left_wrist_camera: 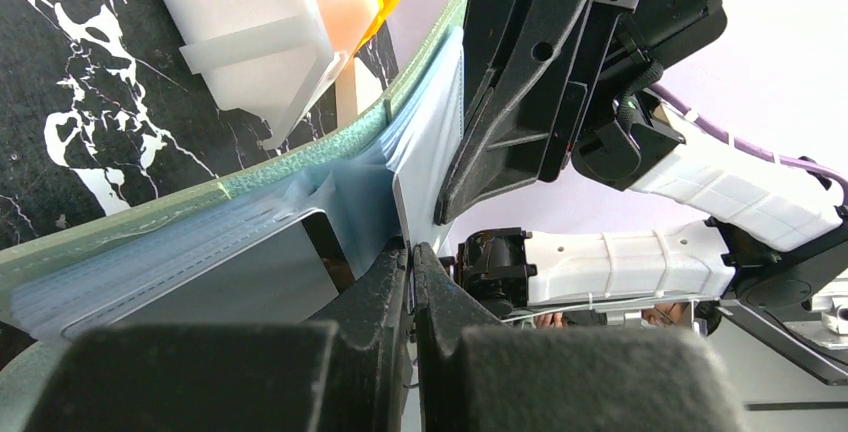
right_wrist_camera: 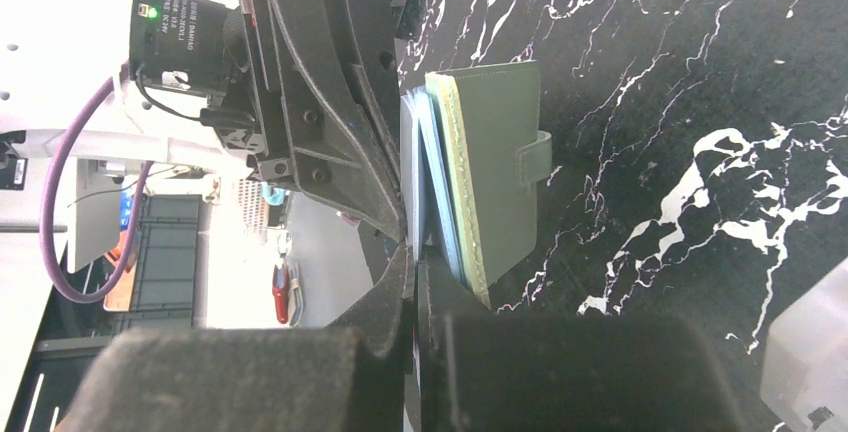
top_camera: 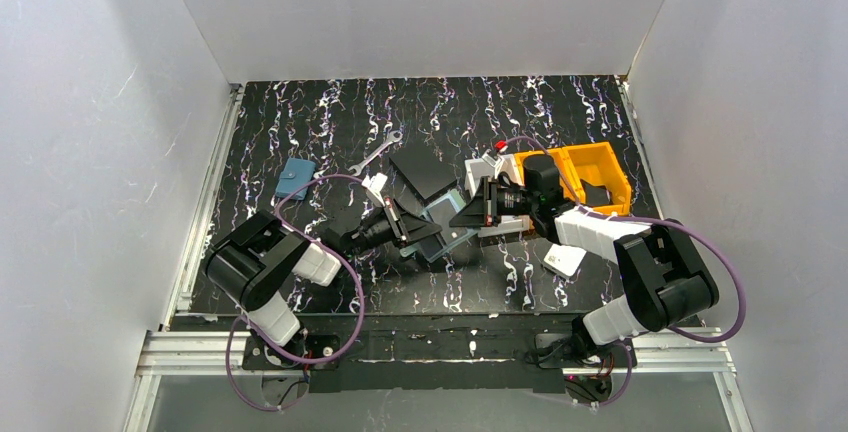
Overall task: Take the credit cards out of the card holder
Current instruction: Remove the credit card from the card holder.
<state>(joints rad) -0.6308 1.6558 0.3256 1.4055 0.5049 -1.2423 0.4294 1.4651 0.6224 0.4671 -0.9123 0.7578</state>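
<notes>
Centre of the desk (top_camera: pixel 300 112), and both arms meet over the holder (top_camera: pixel 447 214); it is open between them, left pincer (top_camera: pixel 412 235) on its near-left side, right pincer (top_camera: pixel 462 218) on its right, the two tips close together.

Left wrist view: the fingers (left_wrist_camera: pixel 385 282) are pressed together on a thin pale leaf at the holder's inner side; card or panel, can't tell; light-blue leaves fan up from the pinch, with the mint cover's edge behind them; the right pincer's black body is right up against those leaves.

Right wrist view: those fingers (right_wrist_camera: pixel 395 272) are squeezed tight too, nipping a thin pale sheet on the holder's inner face; again, card or panel, can't tell; the holder is seen edge-on here, mint cover turned away from the left pincer, its strap (right_wrist_camera: pixel 535 157) sticking out from that cover, blue leaves just inside it.

A grey card with a dark stripe shows in a clear sleeve of the holder; whether the holder touches the desk, can't tell.

Around them: black plate (top_camera: pixel 425 172) just behind the holder; wrench (top_camera: pixel 378 155) to the plate's left; blue pouch (top_camera: pixel 295 178) well off to the left; orange bins (top_camera: pixel 590 172) behind the right arm; white box (top_camera: pixel 565 260) near that arm's forearm.
</notes>
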